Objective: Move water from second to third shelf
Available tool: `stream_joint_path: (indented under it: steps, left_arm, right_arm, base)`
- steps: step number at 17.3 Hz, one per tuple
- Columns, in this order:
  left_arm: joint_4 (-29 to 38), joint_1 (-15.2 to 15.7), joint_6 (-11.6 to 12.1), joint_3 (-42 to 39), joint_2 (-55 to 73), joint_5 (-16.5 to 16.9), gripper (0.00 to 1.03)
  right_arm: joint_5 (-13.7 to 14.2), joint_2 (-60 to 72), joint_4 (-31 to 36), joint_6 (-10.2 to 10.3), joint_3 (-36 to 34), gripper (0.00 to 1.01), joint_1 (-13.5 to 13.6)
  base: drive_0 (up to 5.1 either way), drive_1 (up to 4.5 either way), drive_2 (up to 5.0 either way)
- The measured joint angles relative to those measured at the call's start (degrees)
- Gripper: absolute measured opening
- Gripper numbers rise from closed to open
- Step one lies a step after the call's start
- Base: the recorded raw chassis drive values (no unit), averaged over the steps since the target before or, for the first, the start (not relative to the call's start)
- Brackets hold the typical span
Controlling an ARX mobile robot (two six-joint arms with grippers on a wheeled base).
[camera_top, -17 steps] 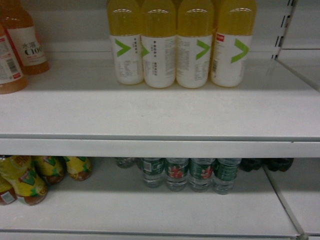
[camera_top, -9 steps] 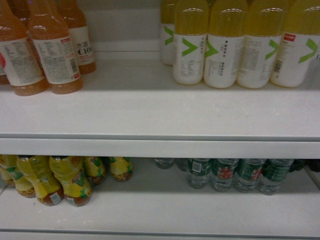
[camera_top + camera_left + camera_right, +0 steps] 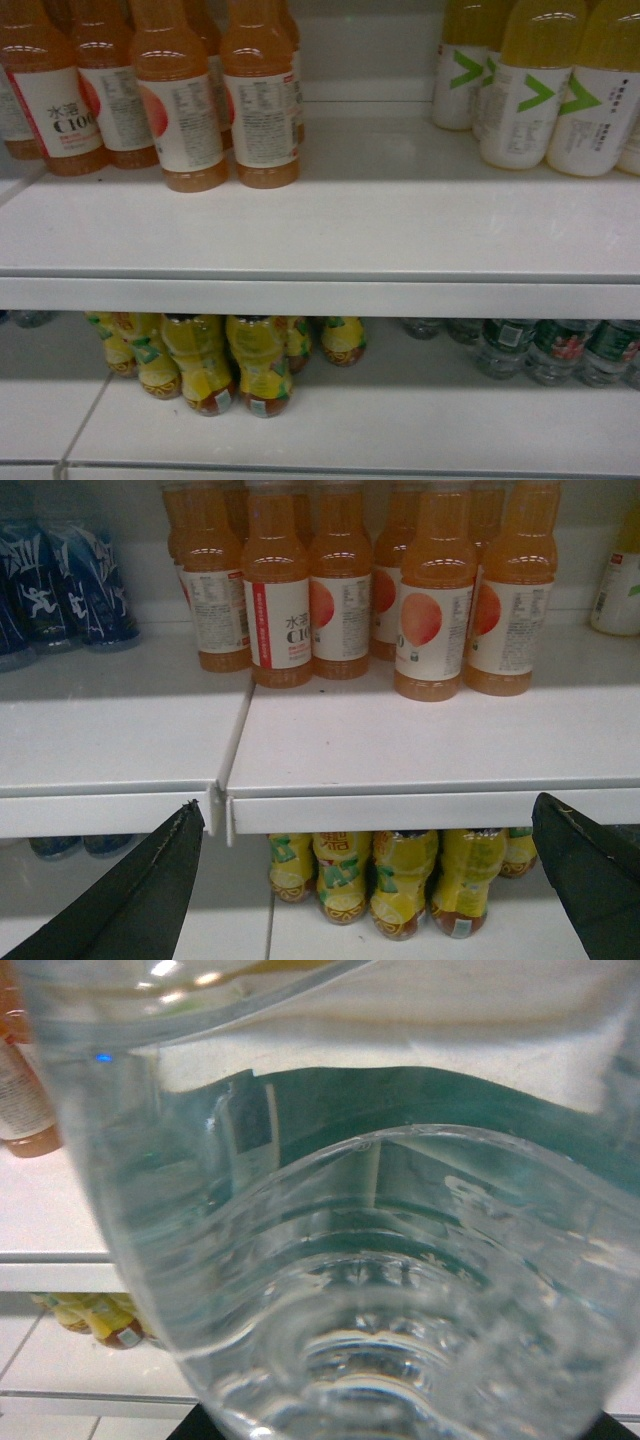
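Note:
A clear water bottle (image 3: 380, 1260) with a green label fills the right wrist view, very close to the camera, and my right gripper (image 3: 400, 1425) is shut on it; only dark bits of the fingers show at the bottom corners. More water bottles (image 3: 560, 350) with green labels stand on the lower shelf (image 3: 420, 425) at the right of the head view. My left gripper (image 3: 367, 805) hangs open and empty in front of the upper shelf's edge (image 3: 430, 808). Neither gripper shows in the head view.
Orange drink bottles (image 3: 190, 100) stand on the upper shelf (image 3: 330, 225) at the left, yellow bottles with white labels (image 3: 540, 90) at the right. Yellow tea bottles (image 3: 230, 365) sit on the lower shelf. Blue bottles (image 3: 60, 590) stand beyond a shelf joint (image 3: 222, 800).
The head view has swung left: the yellow bottles and water bottles slid toward the right edge, and the orange bottles and tea bottles came in from the left.

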Motion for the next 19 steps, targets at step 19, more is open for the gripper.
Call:
stream_joint_path:
  steps: [19]
  left_arm:
    - [0.09,0.00,0.00,0.00,0.00,0.07,0.98]
  right_arm:
    - [-0.07,-0.26,-0.07,0.00,0.00,0.39,0.02]
  base:
    - [-5.0,2.45,2.4]
